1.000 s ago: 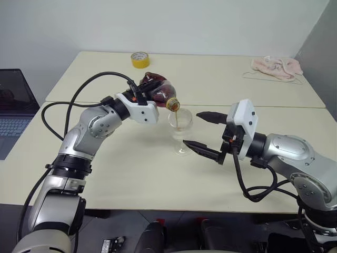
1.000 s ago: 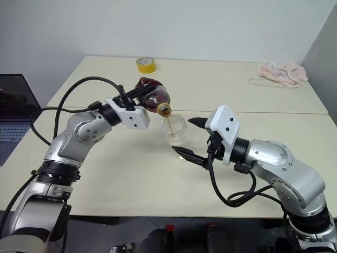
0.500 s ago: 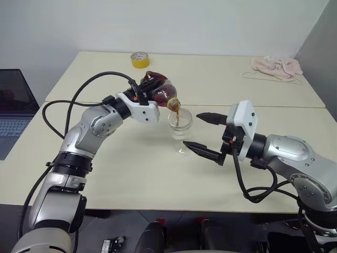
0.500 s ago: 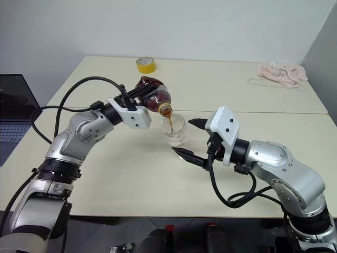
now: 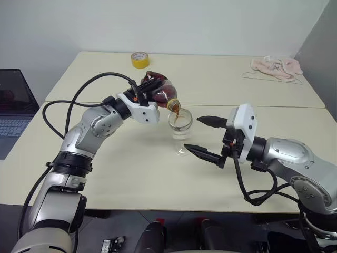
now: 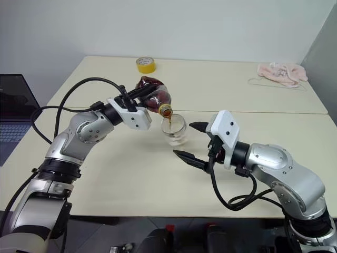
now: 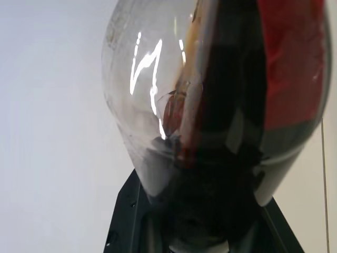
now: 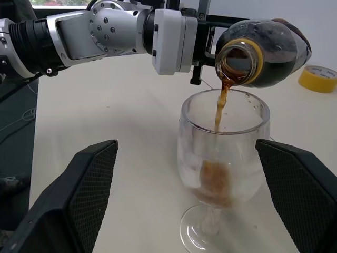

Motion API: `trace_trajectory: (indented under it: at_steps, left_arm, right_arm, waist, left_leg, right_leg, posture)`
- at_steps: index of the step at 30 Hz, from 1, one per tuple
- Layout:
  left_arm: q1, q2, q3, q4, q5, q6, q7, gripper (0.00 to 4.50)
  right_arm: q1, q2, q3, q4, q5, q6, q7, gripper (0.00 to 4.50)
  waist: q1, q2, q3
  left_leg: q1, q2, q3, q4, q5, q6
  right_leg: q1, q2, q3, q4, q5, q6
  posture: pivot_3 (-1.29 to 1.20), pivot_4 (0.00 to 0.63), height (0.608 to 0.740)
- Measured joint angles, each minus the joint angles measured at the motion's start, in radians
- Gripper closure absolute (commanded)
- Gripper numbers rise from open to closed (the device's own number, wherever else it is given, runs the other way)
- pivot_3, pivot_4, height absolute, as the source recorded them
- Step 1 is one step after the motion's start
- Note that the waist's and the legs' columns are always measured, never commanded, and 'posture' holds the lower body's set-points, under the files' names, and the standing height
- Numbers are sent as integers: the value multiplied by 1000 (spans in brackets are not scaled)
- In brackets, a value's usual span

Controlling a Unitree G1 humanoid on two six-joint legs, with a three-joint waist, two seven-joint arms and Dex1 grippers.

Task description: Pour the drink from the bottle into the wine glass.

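My left gripper (image 5: pixel 149 86) is shut on the bottle (image 5: pixel 161 90), a squat clear one with a red label, held tilted with its open mouth down over the wine glass (image 5: pixel 180 129). A thin stream of the dark brown drink (image 8: pixel 221 105) runs from the mouth into the bowl, and a little of it lies at the bottom (image 8: pixel 215 182). The glass stands upright on the table. My right gripper (image 5: pixel 194 134) is open, one finger on each side of the glass and clear of it. In the left wrist view the bottle (image 7: pixel 210 105) is pressed between the fingers.
A yellow tape roll (image 5: pixel 139 59) lies at the back of the table. A pink cloth (image 5: pixel 276 67) on a wire hanger is at the back right. A laptop (image 5: pixel 13 105) sits off the table's left edge. Open tabletop lies in front of the glass.
The drink keeps running into the glass and the pool in the bowl has grown slightly. Both arms have held their places.
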Motion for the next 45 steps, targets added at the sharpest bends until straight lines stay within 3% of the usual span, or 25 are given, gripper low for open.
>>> trace_trajectory:
  at_steps: [27,40,45]
  left_arm:
    - [-1,5,0,0,-9,7,-6,3761]
    - [120,-39,9,-176,-159,216,-109,3762]
    - [163,-101,56,-242,-250,379,-118,3762]
  right_arm:
    - [14,-71,-83,-4,71,-4,40,0]
    - [-36,-51,-68,-1,72,1,30,0]
    - [-41,-43,-65,0,72,2,30,0]
  waist:
    - [0,0,0]
    - [0,0,0]
    - [-2,0,0]
  left_leg:
    - [0,0,0,0,0,0]
    - [0,0,0,1,0,0]
    - [0,0,0,1,0,0]
  right_leg:
    - [0,0,0,0,0,0]
    - [0,0,0,0,0,0]
    - [0,0,0,1,0,0]
  posture:
    - [0,150,740]
    - [0,150,740]
    - [0,150,740]
